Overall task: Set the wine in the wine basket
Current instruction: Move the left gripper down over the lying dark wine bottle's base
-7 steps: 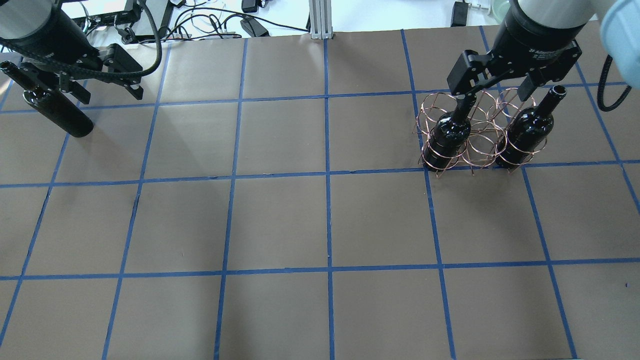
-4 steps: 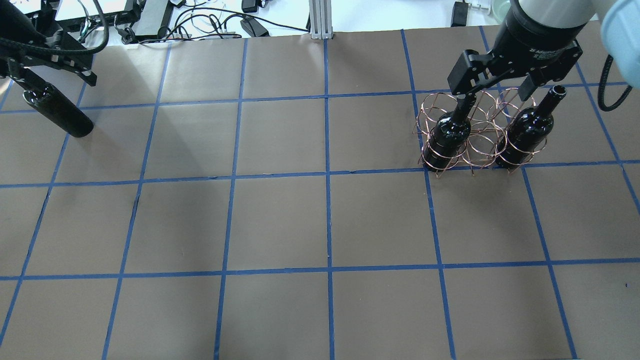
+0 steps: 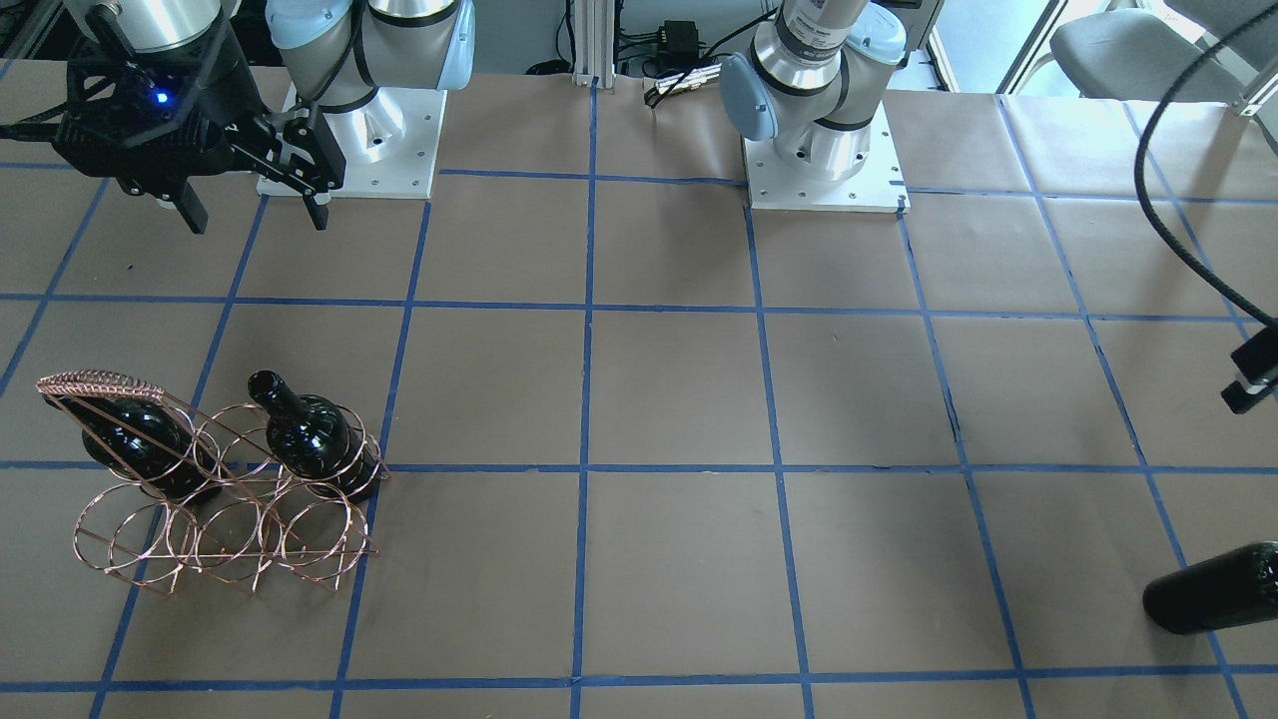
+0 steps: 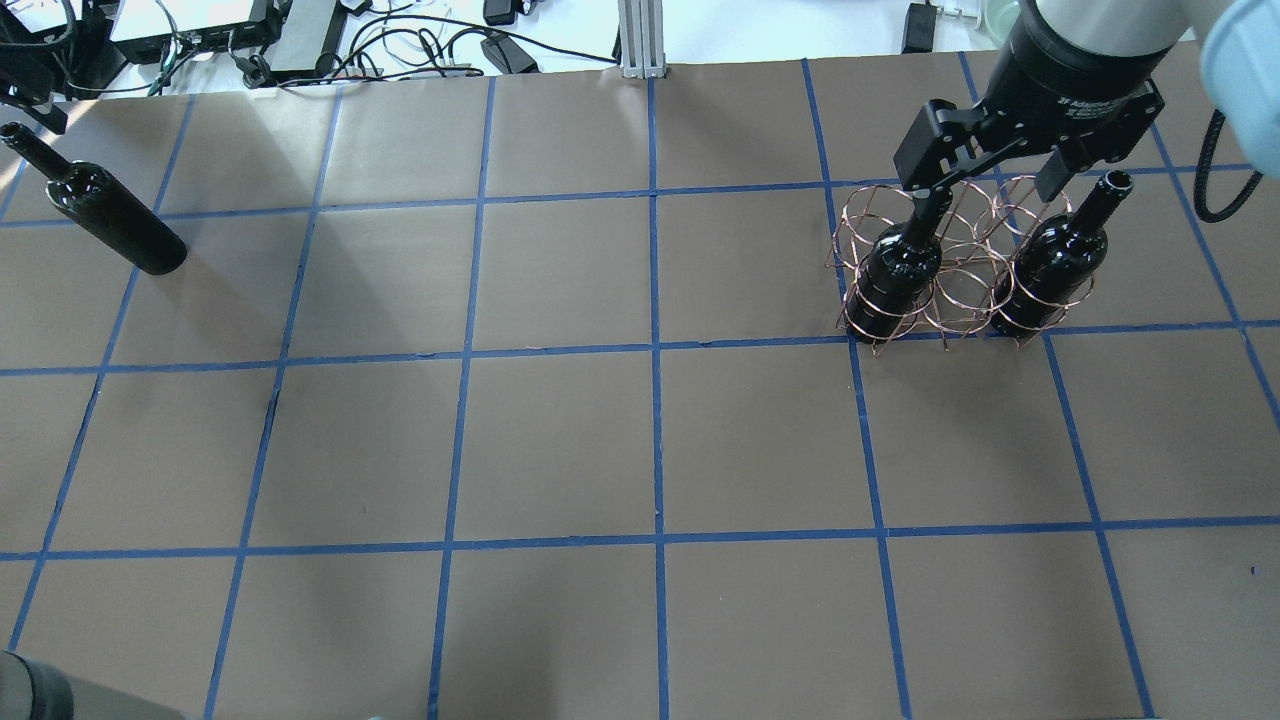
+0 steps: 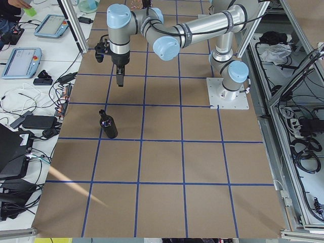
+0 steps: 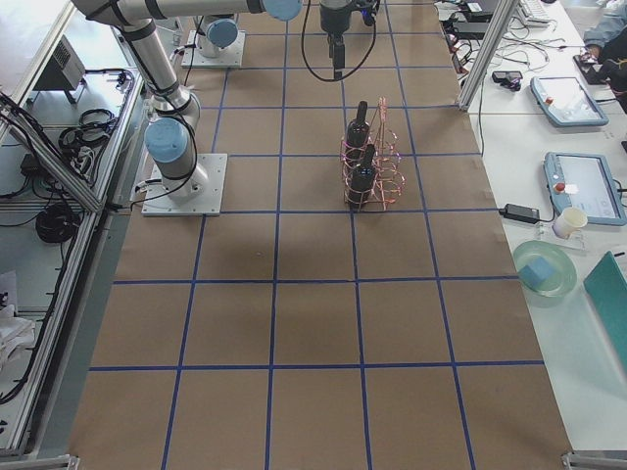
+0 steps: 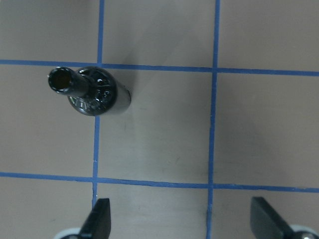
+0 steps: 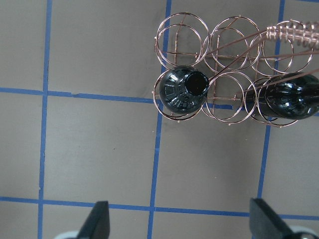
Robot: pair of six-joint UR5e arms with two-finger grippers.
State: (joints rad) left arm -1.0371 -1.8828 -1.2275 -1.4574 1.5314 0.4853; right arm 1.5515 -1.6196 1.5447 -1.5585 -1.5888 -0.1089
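Just hovering with left gripper (image 7: 182,219) spread wide, empty, above and off the lone wine (image 7: 97,92), right gripper (image 8: 182,219) likewise above the wine basket (image 8: 231,73).

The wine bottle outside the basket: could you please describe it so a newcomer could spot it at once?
On the brown table gridded with blue tape, look to the robot's left end, far from the copper wine basket. A glossy black bottle stands there upright and alone; unlike the other two bottles, no wire rings surround it.
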